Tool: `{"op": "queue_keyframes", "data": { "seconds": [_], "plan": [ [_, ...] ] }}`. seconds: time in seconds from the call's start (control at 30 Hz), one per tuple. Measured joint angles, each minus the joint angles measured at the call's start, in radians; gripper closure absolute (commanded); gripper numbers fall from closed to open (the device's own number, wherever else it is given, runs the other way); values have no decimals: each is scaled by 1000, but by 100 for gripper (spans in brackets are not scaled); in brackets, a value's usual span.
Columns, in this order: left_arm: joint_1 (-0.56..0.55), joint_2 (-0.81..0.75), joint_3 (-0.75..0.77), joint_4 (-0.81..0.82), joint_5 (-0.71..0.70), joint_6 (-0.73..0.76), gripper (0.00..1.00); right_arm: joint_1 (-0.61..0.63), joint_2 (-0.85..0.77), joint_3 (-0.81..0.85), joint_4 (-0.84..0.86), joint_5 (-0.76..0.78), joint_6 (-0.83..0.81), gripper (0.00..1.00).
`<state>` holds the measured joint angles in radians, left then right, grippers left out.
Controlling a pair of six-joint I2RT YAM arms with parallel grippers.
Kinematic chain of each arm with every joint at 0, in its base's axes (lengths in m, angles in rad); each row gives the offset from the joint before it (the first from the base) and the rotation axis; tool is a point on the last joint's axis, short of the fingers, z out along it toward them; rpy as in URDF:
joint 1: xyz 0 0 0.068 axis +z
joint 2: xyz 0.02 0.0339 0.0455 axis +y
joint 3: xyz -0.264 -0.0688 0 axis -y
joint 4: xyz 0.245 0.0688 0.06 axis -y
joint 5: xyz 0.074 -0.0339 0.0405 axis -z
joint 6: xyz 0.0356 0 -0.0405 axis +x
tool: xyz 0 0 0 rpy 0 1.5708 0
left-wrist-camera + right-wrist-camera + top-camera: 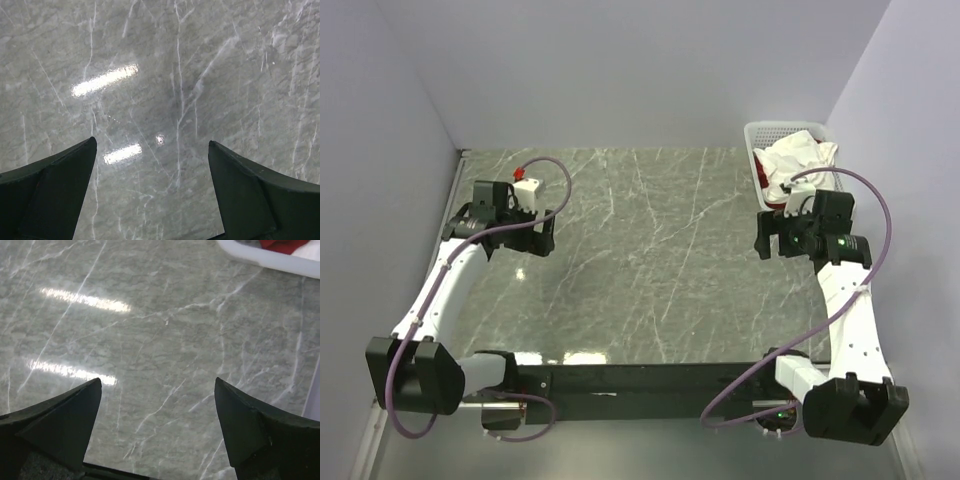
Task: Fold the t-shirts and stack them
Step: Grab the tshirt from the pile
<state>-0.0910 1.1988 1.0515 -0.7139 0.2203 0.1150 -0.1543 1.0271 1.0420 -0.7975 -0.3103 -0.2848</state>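
Note:
A crumpled white t-shirt (798,155) lies in the white slotted basket (757,134) at the back right, with a deep red t-shirt (779,195) showing under it. A strip of red cloth (280,244) and the basket's rim (260,259) show at the top of the right wrist view. My right gripper (776,240) is open and empty over the marble just in front of the basket; it also shows in the right wrist view (157,387). My left gripper (512,243) is open and empty over the left of the table, as its wrist view (152,145) shows.
The grey marble table (650,250) is walled by pale panels at the back and both sides. The arms' black base bar (640,380) runs along the near edge. Purple cables loop off both arms.

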Motion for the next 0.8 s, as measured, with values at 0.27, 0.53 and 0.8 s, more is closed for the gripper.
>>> {"op": "queue_keyframes", "data": {
  "seconds": [0.27, 0.53, 0.8],
  "plan": [
    [0, 98, 120, -1, 19, -4, 1, -155, 229, 277, 11, 51, 82, 0],
    [0, 166, 211, -2, 27, -8, 0, -245, 536, 640, 116, 179, 187, 0],
    [0, 200, 229, -17, 25, -6, 1, -274, 823, 797, 146, 204, 261, 0]
  ]
}}
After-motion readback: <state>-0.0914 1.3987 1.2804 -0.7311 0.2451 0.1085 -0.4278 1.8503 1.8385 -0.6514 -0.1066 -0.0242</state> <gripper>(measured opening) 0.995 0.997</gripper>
